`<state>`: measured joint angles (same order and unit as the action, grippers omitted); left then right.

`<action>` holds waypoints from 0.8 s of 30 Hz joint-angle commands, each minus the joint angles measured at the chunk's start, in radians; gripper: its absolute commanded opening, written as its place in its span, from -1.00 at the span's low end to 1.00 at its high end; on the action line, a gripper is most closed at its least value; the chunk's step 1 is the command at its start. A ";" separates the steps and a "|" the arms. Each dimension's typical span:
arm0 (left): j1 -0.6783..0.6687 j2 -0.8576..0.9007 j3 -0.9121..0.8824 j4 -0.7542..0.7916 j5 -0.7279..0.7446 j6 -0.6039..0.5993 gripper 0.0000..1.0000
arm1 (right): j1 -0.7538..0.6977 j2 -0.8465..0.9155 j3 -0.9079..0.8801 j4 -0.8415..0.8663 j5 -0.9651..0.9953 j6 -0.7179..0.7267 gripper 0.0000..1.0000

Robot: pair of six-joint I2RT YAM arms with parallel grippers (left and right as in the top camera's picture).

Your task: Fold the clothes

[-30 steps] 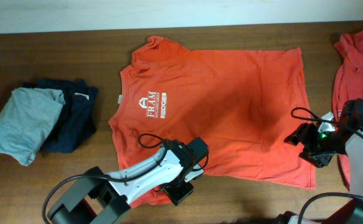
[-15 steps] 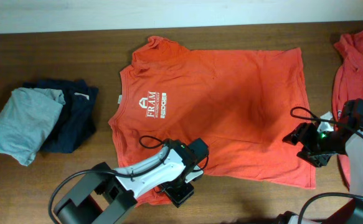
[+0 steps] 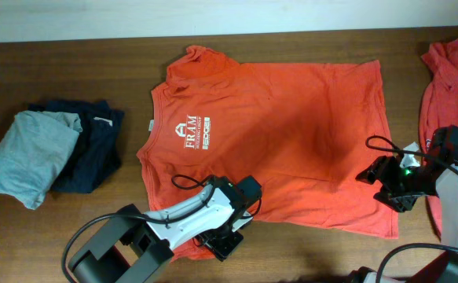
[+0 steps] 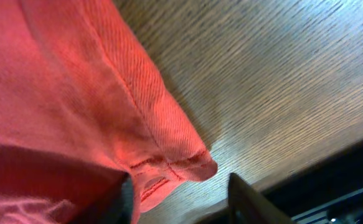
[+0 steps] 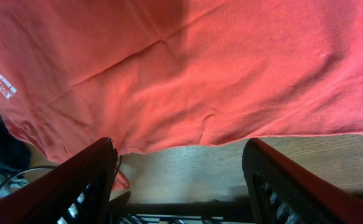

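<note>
Wooden table (image 3: 307, 255) bears an orange-red T-shirt (image 3: 276, 134) printed "FRAM"; jaws apart on left gripper (image 4: 184, 196) and right gripper (image 5: 180, 152).

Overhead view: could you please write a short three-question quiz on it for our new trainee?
1. True or false: the spread T-shirt lies with its white logo facing up.
2. The grey folded garment lies: A) left of the T-shirt; B) on the T-shirt; C) right of it.
3. Which tool is at the T-shirt's sleeve: the left tool or the right tool?
Key: 1 true; 2 A; 3 the left tool, while the right one is at the hem.
</note>
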<state>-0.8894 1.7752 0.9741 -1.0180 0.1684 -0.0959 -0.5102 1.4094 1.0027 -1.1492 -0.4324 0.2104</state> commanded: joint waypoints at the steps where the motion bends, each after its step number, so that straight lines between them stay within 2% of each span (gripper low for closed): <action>1: 0.010 0.019 -0.005 0.026 0.018 -0.007 -0.32 | -0.006 0.000 0.013 -0.005 -0.016 0.007 0.34; 4: 0.022 0.044 -0.005 0.037 0.024 0.018 -0.53 | -0.006 -0.001 0.013 -0.008 -0.029 0.006 0.34; 10: 0.029 0.058 -0.005 0.033 0.046 0.044 -0.67 | -0.006 -0.001 0.013 -0.008 -0.031 0.006 0.33; 11: 0.029 0.058 -0.005 0.033 0.046 0.044 -0.74 | -0.006 -0.001 0.013 -0.008 -0.031 0.006 0.33; 12: 0.029 0.058 -0.004 0.033 0.046 0.044 -0.95 | -0.006 -0.001 0.013 -0.008 -0.031 0.006 0.33; 13: 0.029 0.058 -0.001 0.032 0.046 0.044 -0.99 | -0.006 -0.001 0.013 -0.008 -0.031 0.006 0.33; 17: 0.029 0.058 0.049 -0.021 0.015 0.044 -1.00 | -0.006 -0.001 0.013 -0.007 -0.031 0.006 0.33; 24: 0.029 0.057 0.254 -0.197 -0.090 0.044 -0.99 | -0.006 -0.001 0.013 0.000 -0.018 -0.024 0.17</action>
<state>-0.8589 1.8282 1.1439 -1.1820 0.1467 -0.0677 -0.5102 1.4094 1.0027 -1.1515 -0.4477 0.2050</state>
